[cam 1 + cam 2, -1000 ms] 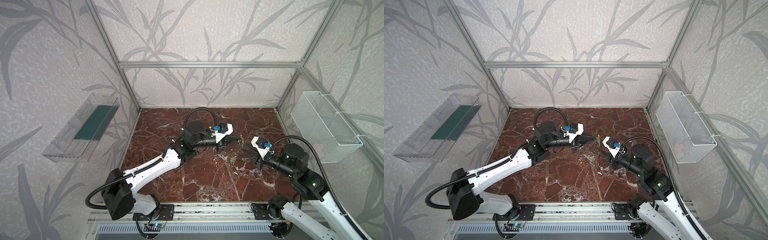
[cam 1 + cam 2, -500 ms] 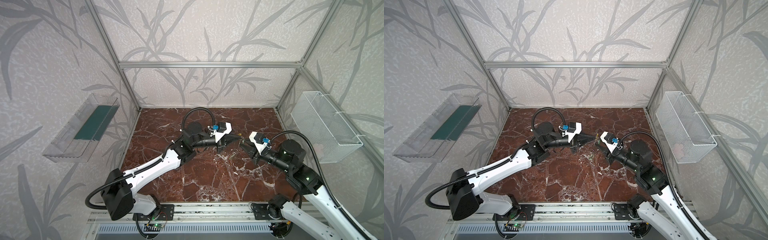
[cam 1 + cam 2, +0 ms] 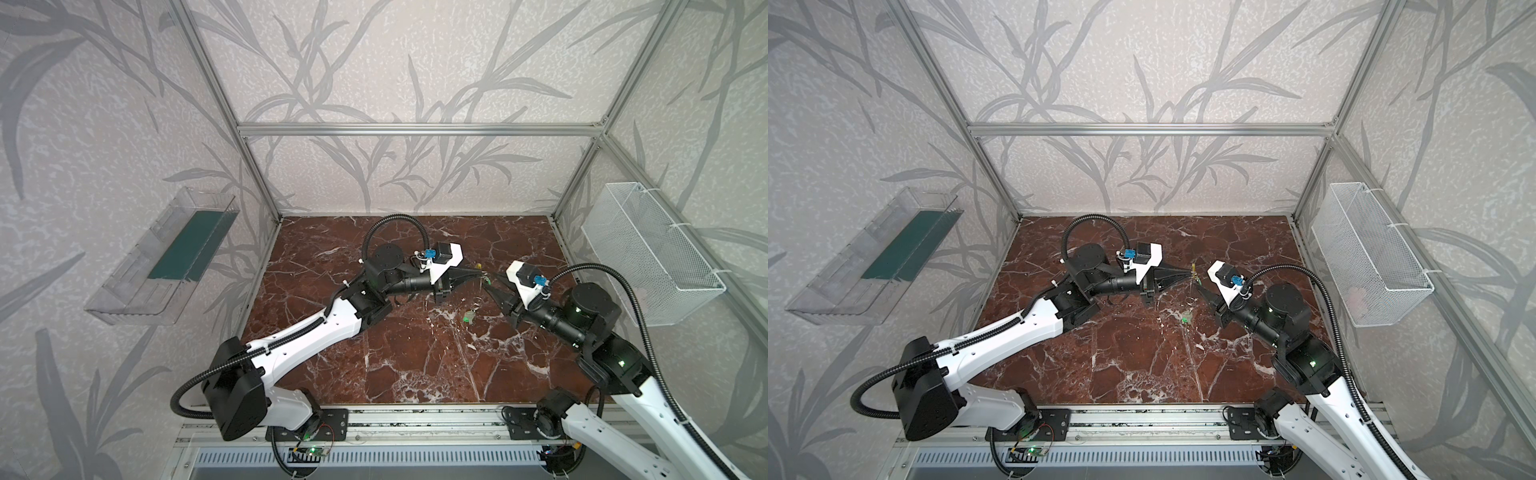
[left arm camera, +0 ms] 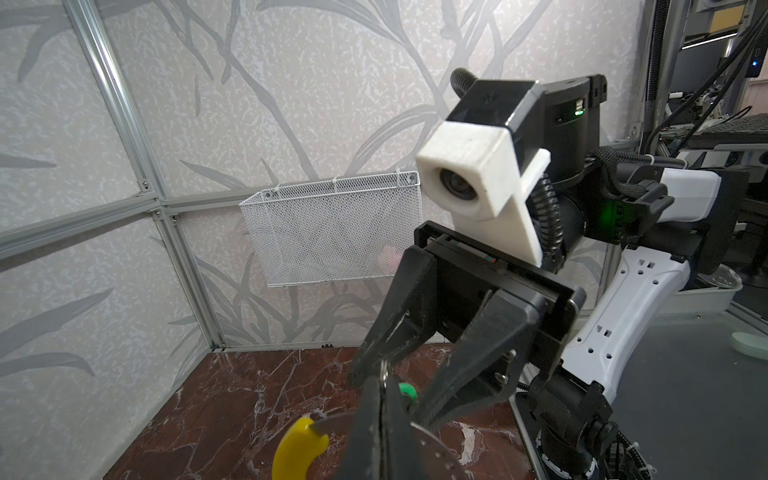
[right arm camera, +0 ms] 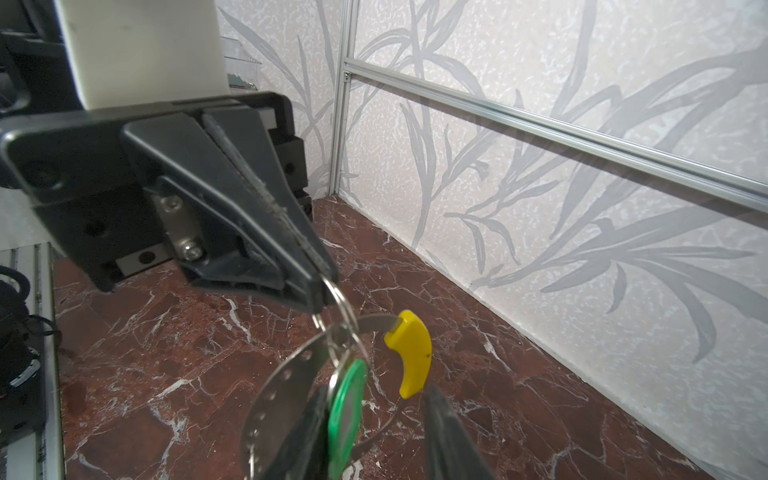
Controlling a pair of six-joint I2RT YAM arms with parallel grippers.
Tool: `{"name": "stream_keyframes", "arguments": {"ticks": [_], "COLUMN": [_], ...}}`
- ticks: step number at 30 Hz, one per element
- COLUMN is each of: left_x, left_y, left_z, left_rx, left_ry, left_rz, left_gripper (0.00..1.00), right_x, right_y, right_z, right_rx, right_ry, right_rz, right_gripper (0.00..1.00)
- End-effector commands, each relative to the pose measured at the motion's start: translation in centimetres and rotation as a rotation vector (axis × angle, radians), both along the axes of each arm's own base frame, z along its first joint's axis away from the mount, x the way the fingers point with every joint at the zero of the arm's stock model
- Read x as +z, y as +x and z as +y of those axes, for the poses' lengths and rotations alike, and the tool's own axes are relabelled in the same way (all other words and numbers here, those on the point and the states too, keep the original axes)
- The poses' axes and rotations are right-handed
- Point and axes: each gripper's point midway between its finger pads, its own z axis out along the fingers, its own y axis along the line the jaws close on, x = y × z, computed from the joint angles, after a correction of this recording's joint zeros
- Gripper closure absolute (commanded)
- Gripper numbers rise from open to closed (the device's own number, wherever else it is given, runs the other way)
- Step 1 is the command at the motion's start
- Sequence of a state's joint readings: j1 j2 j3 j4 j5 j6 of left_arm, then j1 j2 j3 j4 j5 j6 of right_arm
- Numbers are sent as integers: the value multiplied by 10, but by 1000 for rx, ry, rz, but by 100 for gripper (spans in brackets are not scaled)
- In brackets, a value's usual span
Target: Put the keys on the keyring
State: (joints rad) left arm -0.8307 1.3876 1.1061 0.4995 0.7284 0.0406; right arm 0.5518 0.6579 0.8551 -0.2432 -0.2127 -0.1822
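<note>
My left gripper [image 3: 482, 276] [image 4: 383, 376] is shut on the keyring [image 5: 274, 390], a flat perforated grey band with a yellow sleeve [image 5: 409, 353] [image 4: 297, 446], and holds it above the marble floor. One key's wire ring loops over the band at the left fingertips [image 5: 318, 299]. That key's green tag [image 5: 347, 399] [image 4: 407, 390] hangs against one finger of my right gripper [image 5: 374, 390] [image 3: 492, 289]. The right jaws stand apart around the tag and sleeve, not pinching. A second key with a green tag [image 3: 468, 317] [image 3: 1185, 319] hangs from the band below both grippers.
A white mesh basket [image 3: 648, 257] [image 4: 332, 232] hangs on the right wall. On the left wall hangs a clear plastic tray [image 3: 166, 262] with a dark green liner. The back wall stands close behind the grippers, and a metal rail runs along the front edge.
My right gripper has moved back, up to the keyring in the left gripper, and its jaws have opened a little. The left arm has hardly moved.
</note>
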Motion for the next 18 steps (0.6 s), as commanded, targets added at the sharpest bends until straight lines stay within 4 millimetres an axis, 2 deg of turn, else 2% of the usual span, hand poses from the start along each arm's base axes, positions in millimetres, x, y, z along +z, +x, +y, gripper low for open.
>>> {"name": "stream_keyframes", "arguments": {"ticks": [1, 6, 13, 18], "left_x": [19, 21, 22, 20], "left_y": [1, 2, 2, -1], "left_z": [3, 3, 2, 1], "left_rx": [10, 15, 7, -16], "left_ry": [-54, -63, -72, -71], "left_rz": [-28, -25, -21, -21], "left_gripper": [100, 100, 100, 100], "right_x": [10, 8, 12, 13], "right_y": [7, 5, -7, -11], "right_z": [-8, -4, 12, 18], "right_rx": [-65, -41, 81, 127], "right_ry": [30, 27, 42, 40], "right_rz": [-17, -21, -51, -52], "right_gripper": [66, 77, 83, 95]}}
